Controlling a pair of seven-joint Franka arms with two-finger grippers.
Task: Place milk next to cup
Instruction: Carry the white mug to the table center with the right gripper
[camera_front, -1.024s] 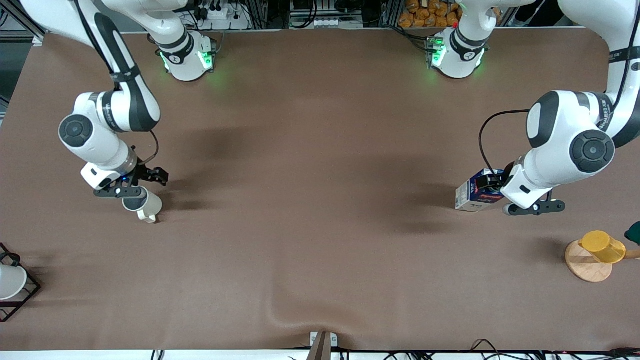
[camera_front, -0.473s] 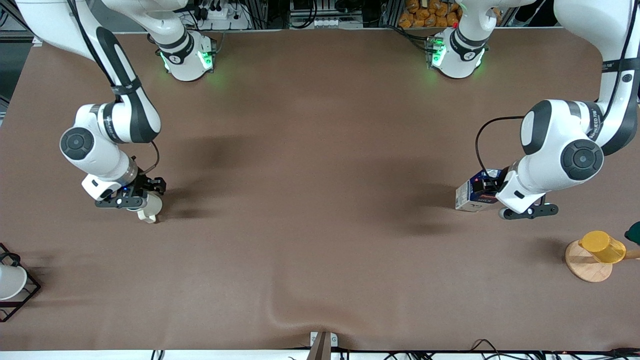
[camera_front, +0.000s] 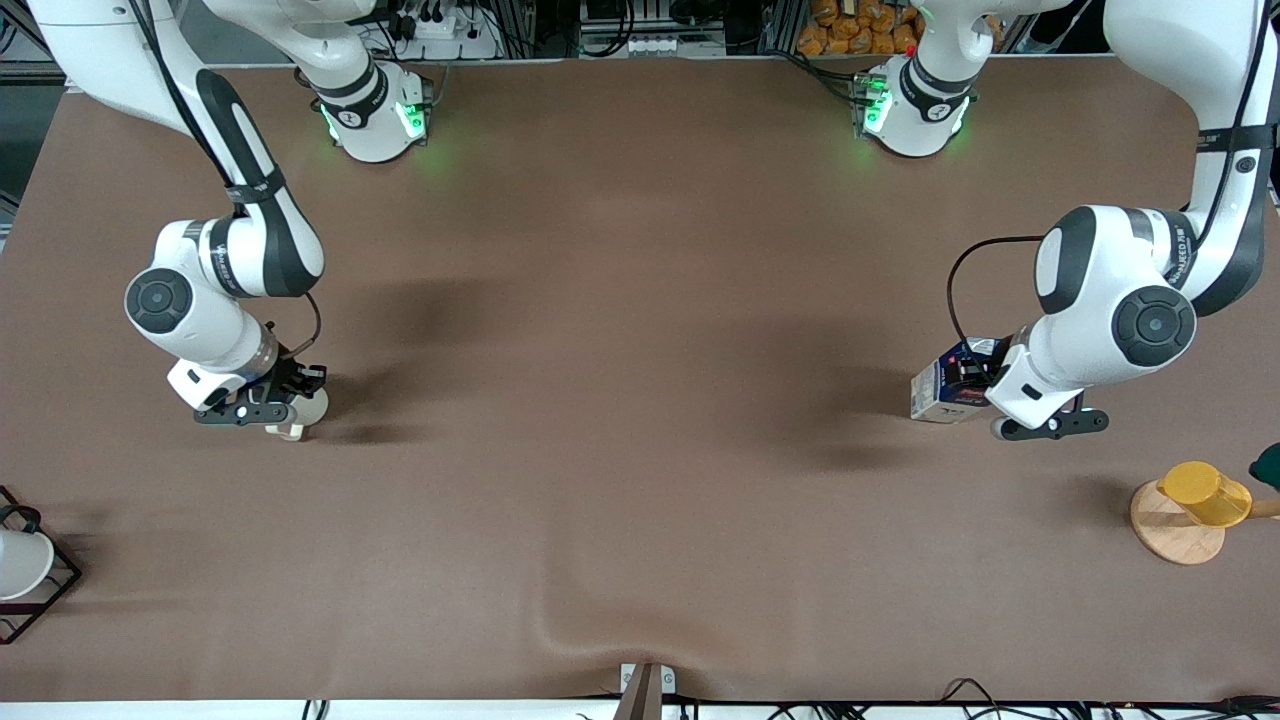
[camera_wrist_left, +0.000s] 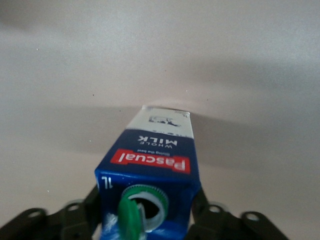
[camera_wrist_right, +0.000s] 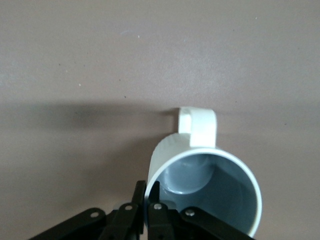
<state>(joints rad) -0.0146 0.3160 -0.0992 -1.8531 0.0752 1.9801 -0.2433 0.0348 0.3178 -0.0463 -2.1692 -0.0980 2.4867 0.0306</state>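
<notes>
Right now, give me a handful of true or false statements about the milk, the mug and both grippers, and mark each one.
1. The left gripper has its fingers on either side of the milk. True.
2. The milk stands right beside the cup. False: they are at different ends of the table, the milk toward the left arm's end, the cup toward the right arm's.
3. The right gripper pinches the cup's rim, one finger inside and one outside. True.
4. The cup's handle sits between the right gripper's fingers. False: the handle sticks out on the side away from them.
5. The yellow cup stands on a round wooden coaster. True.
</notes>
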